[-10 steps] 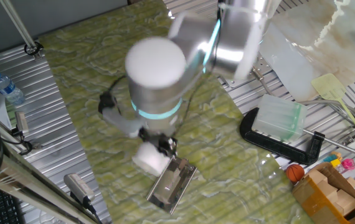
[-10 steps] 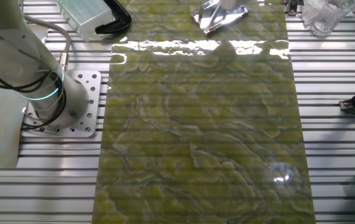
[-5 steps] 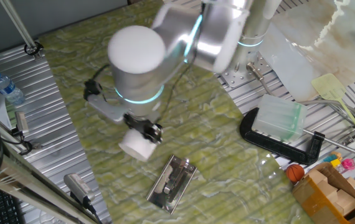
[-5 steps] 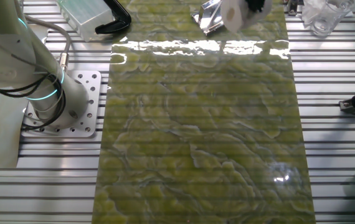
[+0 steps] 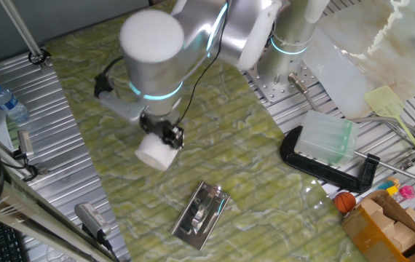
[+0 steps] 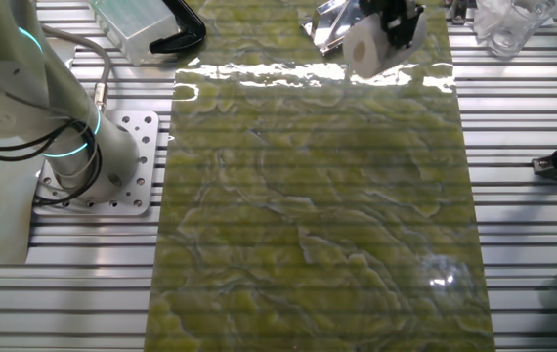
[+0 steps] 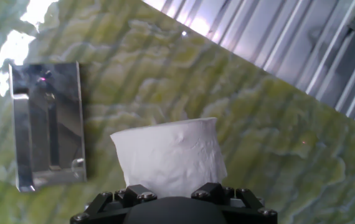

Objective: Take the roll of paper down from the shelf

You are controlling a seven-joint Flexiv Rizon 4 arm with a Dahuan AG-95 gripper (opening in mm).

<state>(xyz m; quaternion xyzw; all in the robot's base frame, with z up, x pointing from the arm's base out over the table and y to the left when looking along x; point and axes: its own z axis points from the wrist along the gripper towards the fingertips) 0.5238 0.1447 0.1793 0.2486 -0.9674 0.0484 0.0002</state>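
My gripper [image 5: 159, 143] is shut on the roll of paper [image 5: 153, 153], a small white embossed cylinder, and holds it above the green mat, up and to the left of the shelf [image 5: 201, 212]. The shelf is a shiny metal plate with a raised bar, lying flat and bare on the mat. In the other fixed view the roll [image 6: 370, 51] hangs at the top with the gripper [image 6: 392, 22] over it and the shelf [image 6: 331, 22] behind it. In the hand view the roll [image 7: 168, 155] fills the space before the gripper [image 7: 171, 190], with the shelf [image 7: 47, 124] at the left.
A translucent plastic box [image 5: 327, 140] sits in a black clamp [image 5: 324, 173] at the right. A cardboard box [image 5: 386, 229] with small items stands at the lower right. A water bottle [image 5: 6, 100] and tools lie at the left. The arm's base [image 6: 98, 161] stands on the slatted table.
My gripper has carried the roll off the shelf and away from it, up and to the left in one fixed view. The shelf now lies bare.
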